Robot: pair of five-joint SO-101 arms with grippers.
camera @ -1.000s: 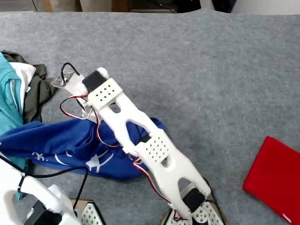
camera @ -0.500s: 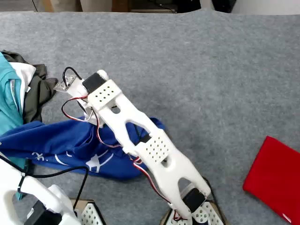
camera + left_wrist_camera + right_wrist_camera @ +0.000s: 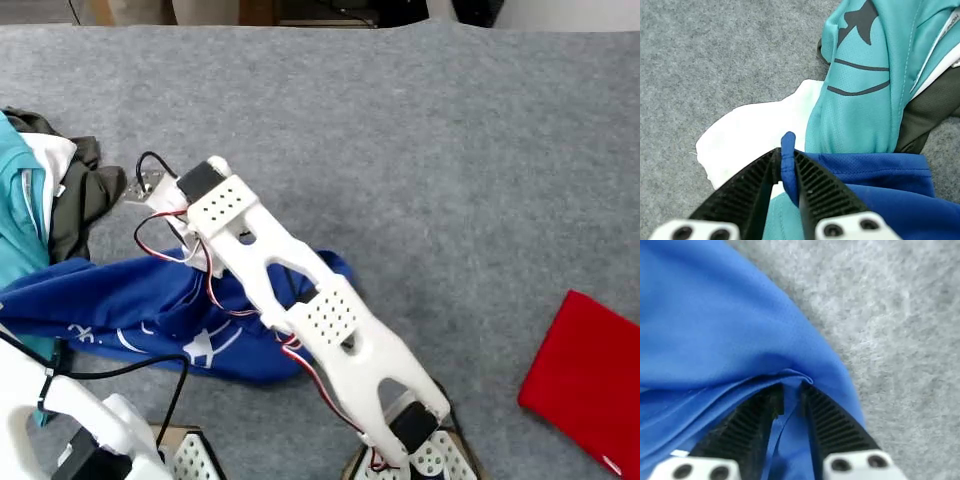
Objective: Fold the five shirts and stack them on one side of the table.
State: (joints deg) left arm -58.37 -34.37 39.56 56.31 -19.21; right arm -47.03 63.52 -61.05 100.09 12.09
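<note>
1. The left pincer [image 3: 785, 156] is clamped on a fold of the blue shirt [image 3: 875, 175]. It sits just beside the heap of teal shirt [image 3: 865, 75], white shirt [image 3: 755, 130] and dark shirt [image 3: 80, 200] at the table's left edge.
2. The right pincer [image 3: 790, 390] grips another edge of the blue shirt, which lies bunched at front left.
3. The step in hand is probably spreading this shirt flat. Next, both arms need to draw apart evenly over open felt.
4. A red shirt [image 3: 590, 385] lies folded at far right.
5. The table [image 3: 450, 150] is covered in grey felt, with indistinct furniture beyond its far edge.
</note>
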